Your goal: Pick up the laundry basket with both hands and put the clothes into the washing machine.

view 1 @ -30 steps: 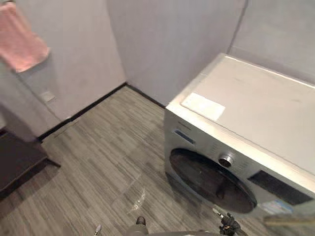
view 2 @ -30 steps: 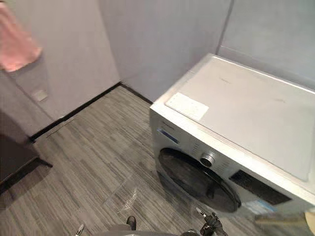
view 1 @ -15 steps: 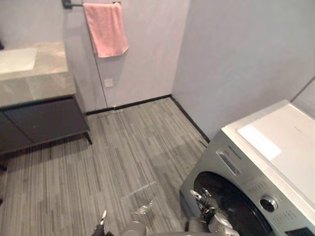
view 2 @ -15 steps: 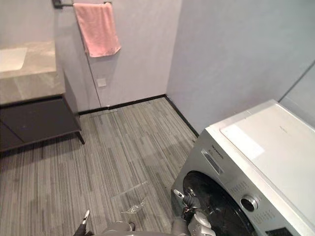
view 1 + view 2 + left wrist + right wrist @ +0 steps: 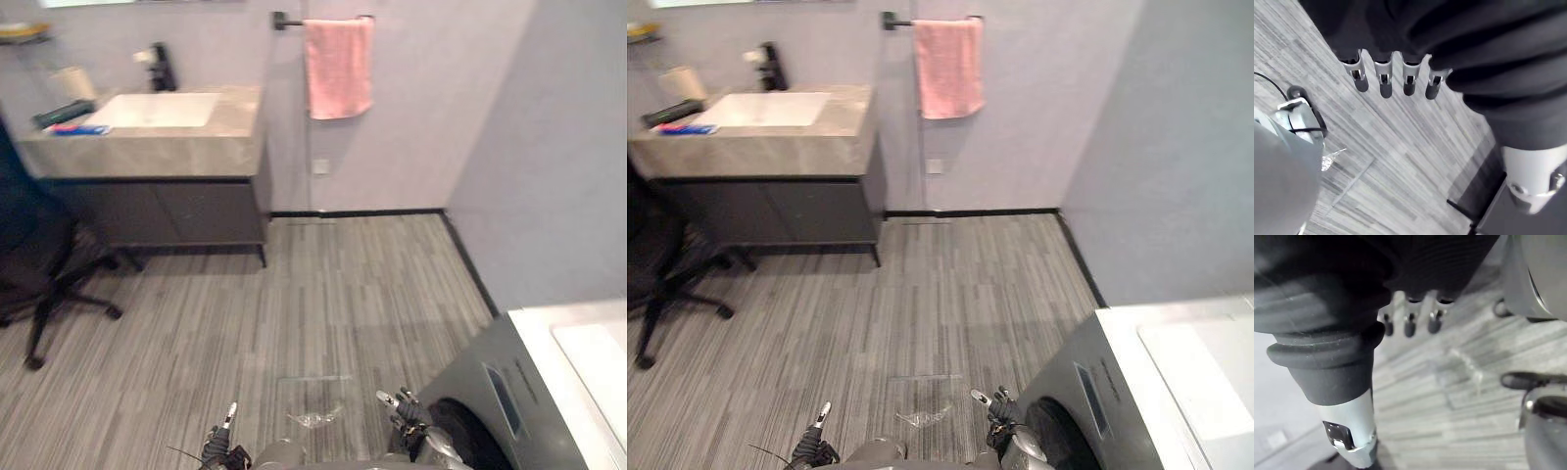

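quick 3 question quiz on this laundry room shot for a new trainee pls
1. True or false: a pink towel hangs on a wall rail beside the sink counter.
2. What stands at the head view's lower right? A washing machine; B fridge; C bathtub.
3. Fill in: the left robot hand and right robot hand both have straight fingers and hold ____.
Key: 1 true; 2 A; 3 nothing.
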